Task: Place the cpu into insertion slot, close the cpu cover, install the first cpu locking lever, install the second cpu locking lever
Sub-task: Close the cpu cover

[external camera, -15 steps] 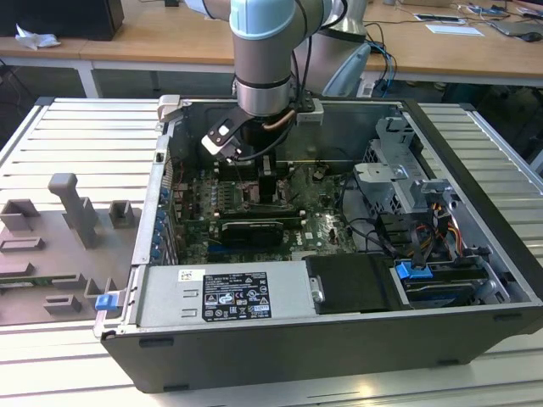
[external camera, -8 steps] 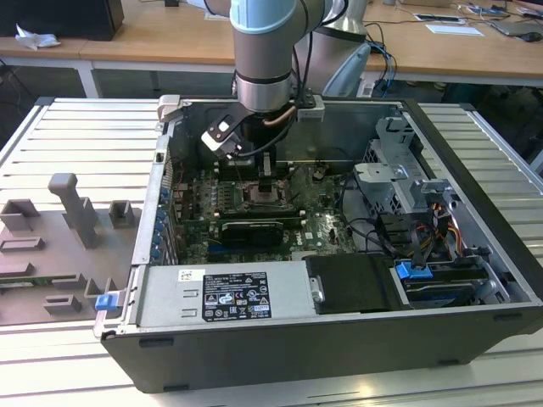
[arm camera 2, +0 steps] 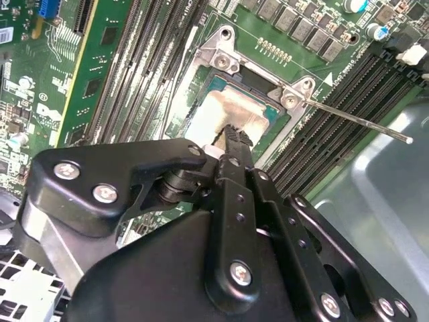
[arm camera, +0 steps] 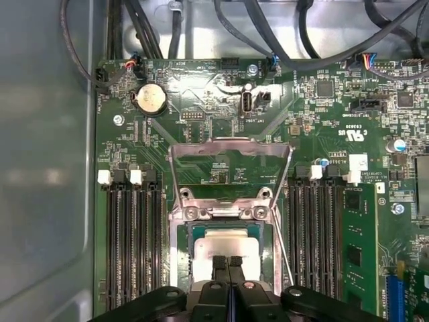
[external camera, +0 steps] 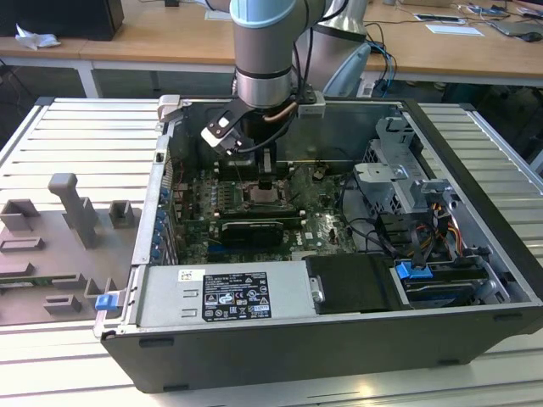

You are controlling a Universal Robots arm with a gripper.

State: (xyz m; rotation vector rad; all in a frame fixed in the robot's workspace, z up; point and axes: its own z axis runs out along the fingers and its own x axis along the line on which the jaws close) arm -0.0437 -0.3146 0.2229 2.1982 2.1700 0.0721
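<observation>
A robot arm (external camera: 265, 51) is reaching into an open computer case (external camera: 339, 348) on the bench (external camera: 51, 136). Its gripper (arm camera: 229, 261) is hanging low over the socket (arm camera: 183, 248), jaws pressed together and gripping nothing. The cpu (arm camera: 224, 243) is lying flat in the socket under the fingertips (arm camera: 220, 263); whether they are touching it cannot be told. The cpu cover (arm camera: 231, 143) is standing open, with a thin lever (arm camera 2: 355, 119) sticking out beside the socket.
</observation>
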